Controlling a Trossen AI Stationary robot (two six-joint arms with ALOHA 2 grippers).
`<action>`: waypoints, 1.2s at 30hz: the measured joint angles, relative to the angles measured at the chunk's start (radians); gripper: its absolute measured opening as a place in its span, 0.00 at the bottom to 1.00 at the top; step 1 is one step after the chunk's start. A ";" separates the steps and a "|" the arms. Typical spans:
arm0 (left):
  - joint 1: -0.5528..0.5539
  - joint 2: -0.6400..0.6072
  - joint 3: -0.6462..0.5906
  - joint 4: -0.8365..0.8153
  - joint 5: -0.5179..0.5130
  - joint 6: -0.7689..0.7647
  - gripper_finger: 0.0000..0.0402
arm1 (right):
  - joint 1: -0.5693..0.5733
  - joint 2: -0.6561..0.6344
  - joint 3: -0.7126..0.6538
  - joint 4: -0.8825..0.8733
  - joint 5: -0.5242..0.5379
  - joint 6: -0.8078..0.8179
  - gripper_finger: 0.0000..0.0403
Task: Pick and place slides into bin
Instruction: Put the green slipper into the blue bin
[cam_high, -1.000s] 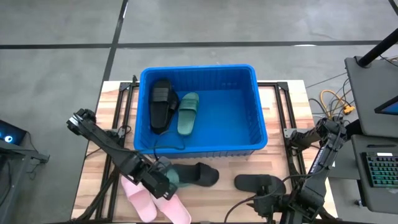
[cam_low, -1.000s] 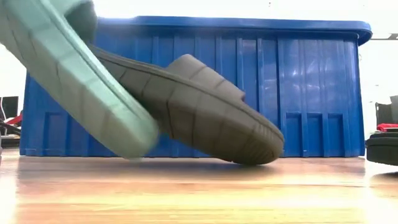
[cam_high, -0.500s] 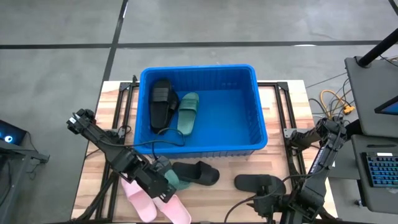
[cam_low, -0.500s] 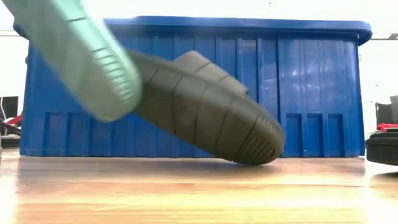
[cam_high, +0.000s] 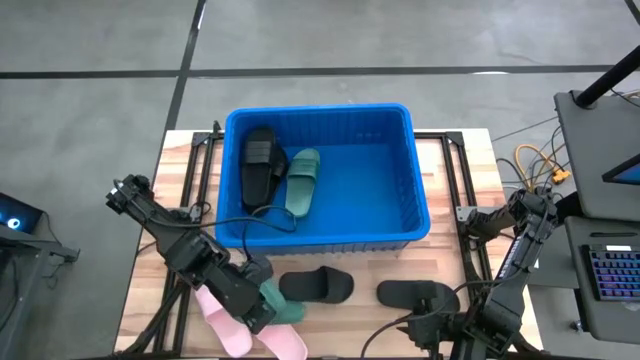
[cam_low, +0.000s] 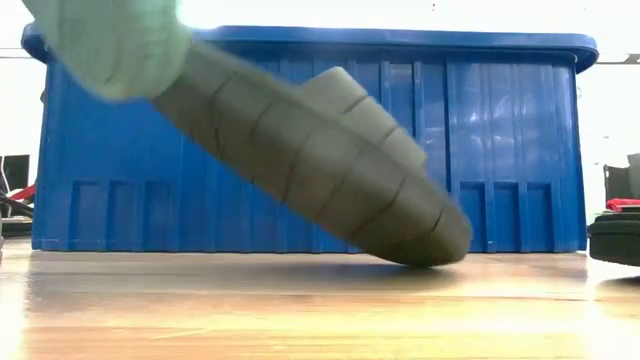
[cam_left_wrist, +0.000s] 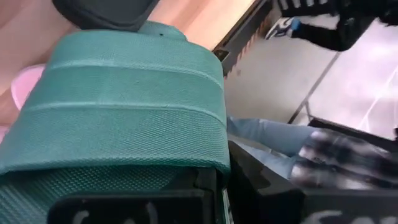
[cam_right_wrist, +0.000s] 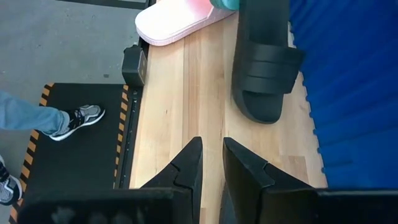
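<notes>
My left gripper (cam_high: 256, 303) is shut on a dark green slide (cam_high: 282, 304) at the table's near left; the slide fills the left wrist view (cam_left_wrist: 124, 106) and shows raised in the low view (cam_low: 110, 40). A black slide (cam_high: 317, 285) lies beside it, tilted in the low view (cam_low: 320, 170), with one end on the table. Another black slide (cam_high: 420, 293) lies to the right. Two pink slides (cam_high: 228, 322) lie at the near edge. The blue bin (cam_high: 415, 200) holds a black slide (cam_high: 258, 165) and a green slide (cam_high: 302, 180). My right gripper (cam_right_wrist: 212, 149) is shut on the black slide at the near right. My left gripper holds the green slide at its wide strap (cam_left_wrist: 143, 155). The strap itself hides where the fingers meet it, so the kind of hold cannot be told. The slide is lifted off the table. Whether it still touches the black slide's raised end I cannot tell.
The bin's near wall (cam_low: 400, 150) stands right behind the slides. Black frame rails run along both sides of the wooden table (cam_high: 450, 270). A person's shoe (cam_right_wrist: 81, 118) shows on the floor beyond the table's near edge.
My left gripper has gone up and toward the table's near edge with the green slide, which has risen in the low view. The black slide next to it has turned and tipped, one end staying on the table.
</notes>
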 joint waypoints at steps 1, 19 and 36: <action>0.000 0.000 0.009 -0.003 -0.005 0.001 0.00 | 0.000 0.000 0.000 0.000 0.000 -0.001 0.13; 0.002 0.005 0.104 0.171 -0.172 0.191 0.00 | 0.000 0.000 0.000 0.001 0.000 0.007 0.13; 0.003 0.024 0.109 0.292 -0.527 0.316 0.00 | 0.000 0.000 0.000 -0.001 -0.051 0.010 0.13</action>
